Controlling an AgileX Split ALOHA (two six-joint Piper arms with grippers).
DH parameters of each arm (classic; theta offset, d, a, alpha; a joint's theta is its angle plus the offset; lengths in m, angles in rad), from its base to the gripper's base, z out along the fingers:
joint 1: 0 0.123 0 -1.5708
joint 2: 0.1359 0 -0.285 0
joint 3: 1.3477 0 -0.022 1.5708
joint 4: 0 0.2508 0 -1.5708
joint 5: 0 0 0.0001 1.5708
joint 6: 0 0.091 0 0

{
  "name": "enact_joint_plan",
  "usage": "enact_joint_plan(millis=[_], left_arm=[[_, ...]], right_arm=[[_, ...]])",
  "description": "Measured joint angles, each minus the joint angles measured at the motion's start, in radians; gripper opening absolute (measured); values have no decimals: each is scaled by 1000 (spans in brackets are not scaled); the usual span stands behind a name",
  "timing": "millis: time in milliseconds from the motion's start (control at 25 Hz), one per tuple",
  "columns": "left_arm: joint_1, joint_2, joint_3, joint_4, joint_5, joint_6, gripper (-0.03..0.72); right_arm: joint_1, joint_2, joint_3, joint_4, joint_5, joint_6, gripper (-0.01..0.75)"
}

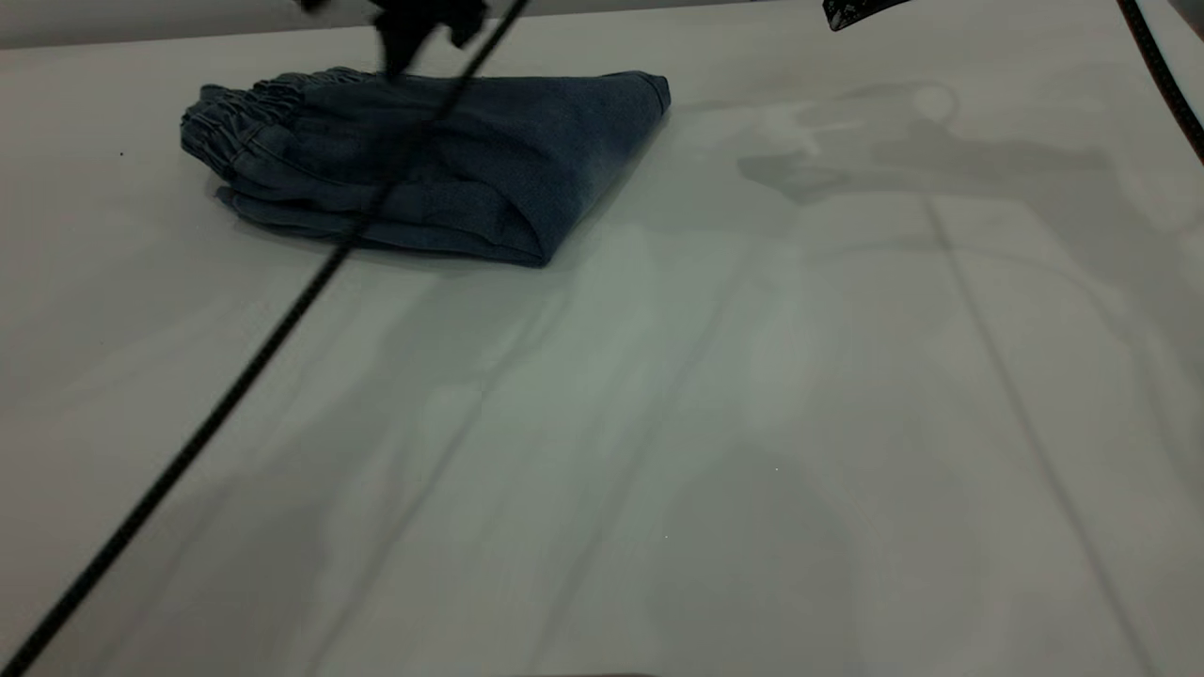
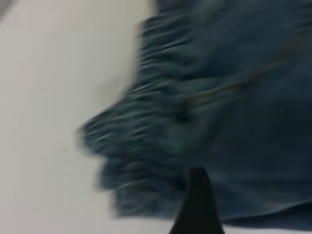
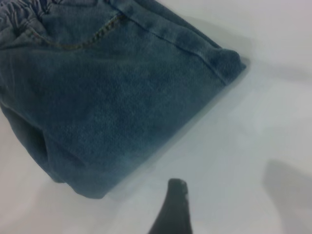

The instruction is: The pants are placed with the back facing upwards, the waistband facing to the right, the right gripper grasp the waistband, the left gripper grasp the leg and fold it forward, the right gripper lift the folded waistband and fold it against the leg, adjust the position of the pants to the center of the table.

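Observation:
The pants lie folded into a compact blue denim bundle at the far left of the table. Their ruched waistband is on top at the bundle's left end, and it takes up part of the left wrist view. The printed leg is hidden inside the fold. My left gripper hovers just above the bundle's far edge, open and holding nothing; one finger shows over the denim. My right gripper hangs at the far right, off the pants, with one finger over bare table beside the folded corner.
A black cable runs diagonally from the left arm across the bundle to the near left corner. Another cable curves along the far right edge. Arm shadows fall on the white surface right of the pants.

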Motion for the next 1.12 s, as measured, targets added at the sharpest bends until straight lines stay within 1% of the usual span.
enact_joint_plan(millis=[120,240,400,520,600,720,920,1000,1120], left_arm=[[2,0,0,-100,-30,124,517],[32,0,0,-137,-35,176,517],[137,0,0,-207,-33,207,517],[213,1,0,-352,-32,289,517],[245,12,0,-465,-41,372,517],[258,45,0,-551,-60,522,517],[258,119,0,-568,-66,728,517],[258,145,-1,-569,-71,784,517],[250,161,-11,-570,-73,806,517]], right_arm=[[0,0,0,0,3,0,587],[0,0,0,0,11,0,587],[0,0,0,0,14,0,587],[0,0,0,0,14,0,587],[0,0,0,0,14,0,587],[0,0,0,0,14,0,587],[0,0,0,0,14,0,587],[0,0,0,0,14,-1,586],[0,0,0,0,14,-1,586]])
